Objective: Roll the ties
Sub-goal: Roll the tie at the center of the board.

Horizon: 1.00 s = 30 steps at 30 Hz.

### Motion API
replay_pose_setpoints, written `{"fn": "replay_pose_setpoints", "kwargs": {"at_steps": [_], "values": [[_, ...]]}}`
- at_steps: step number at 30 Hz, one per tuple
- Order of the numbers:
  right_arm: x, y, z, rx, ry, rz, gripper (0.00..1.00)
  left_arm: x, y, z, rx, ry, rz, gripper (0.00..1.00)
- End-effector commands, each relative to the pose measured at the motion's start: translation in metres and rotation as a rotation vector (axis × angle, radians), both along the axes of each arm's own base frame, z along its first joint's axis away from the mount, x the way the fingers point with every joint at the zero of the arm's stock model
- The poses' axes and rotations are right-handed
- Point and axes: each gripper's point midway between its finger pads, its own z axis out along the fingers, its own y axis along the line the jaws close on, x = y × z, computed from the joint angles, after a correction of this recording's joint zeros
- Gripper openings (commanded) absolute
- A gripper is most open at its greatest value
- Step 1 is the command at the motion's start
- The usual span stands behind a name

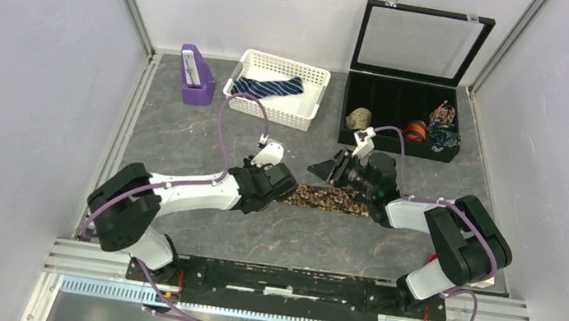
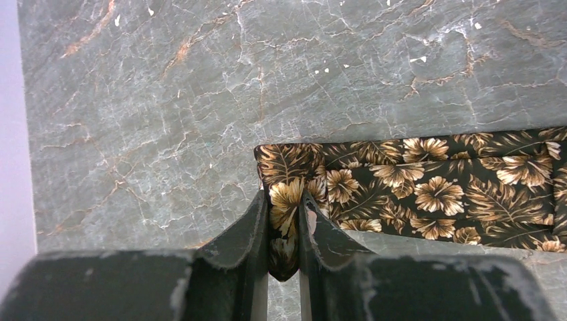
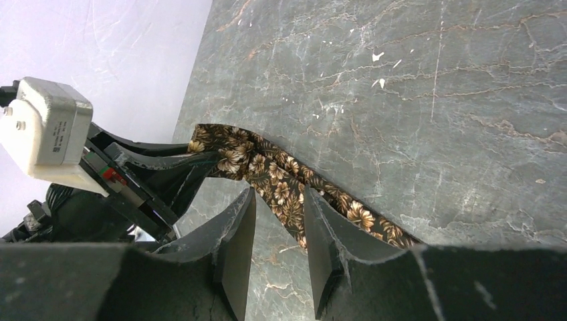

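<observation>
Left fingers [image 2: 249,231] pinch one end of the brown tie [image 2: 414,190].
We see the right fingers [image 3: 234,241] half open, held above the surface [image 2: 167,100].

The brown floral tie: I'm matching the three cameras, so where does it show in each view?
Top external: the brown floral tie lies flat near the picture's centre.
Left wrist: right of centre, its end pinched in the left tool.
Right wrist: a diagonal band, centre-left to lower right, beyond the fingers of the right tool.
Shared landmark: the left tool clamped on the tie's end.
</observation>
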Motion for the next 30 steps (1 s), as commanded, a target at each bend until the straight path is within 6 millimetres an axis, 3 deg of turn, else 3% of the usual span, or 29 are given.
{"fn": "replay_pose_setpoints", "kwargs": {"at_steps": [1, 9, 24, 30], "values": [[-0.002, -0.005, 0.009, 0.006, -0.045, 0.01, 0.39, 0.008, 0.0, 0.01, 0.065, -0.028, 0.051, 0.06], [-0.004, -0.013, 0.009, 0.009, -0.044, 0.005, 0.39, 0.009, -0.011, 0.007, 0.205, 0.015, 0.03, 0.08], [-0.006, -0.032, 0.01, 0.015, -0.051, -0.018, 0.39, 0.004, -0.033, -0.02, 0.386, 0.099, -0.035, 0.11], [-0.006, -0.039, 0.006, 0.007, -0.045, -0.031, 0.39, 0.001, -0.04, -0.029, 0.409, 0.12, -0.053, 0.28]]}}
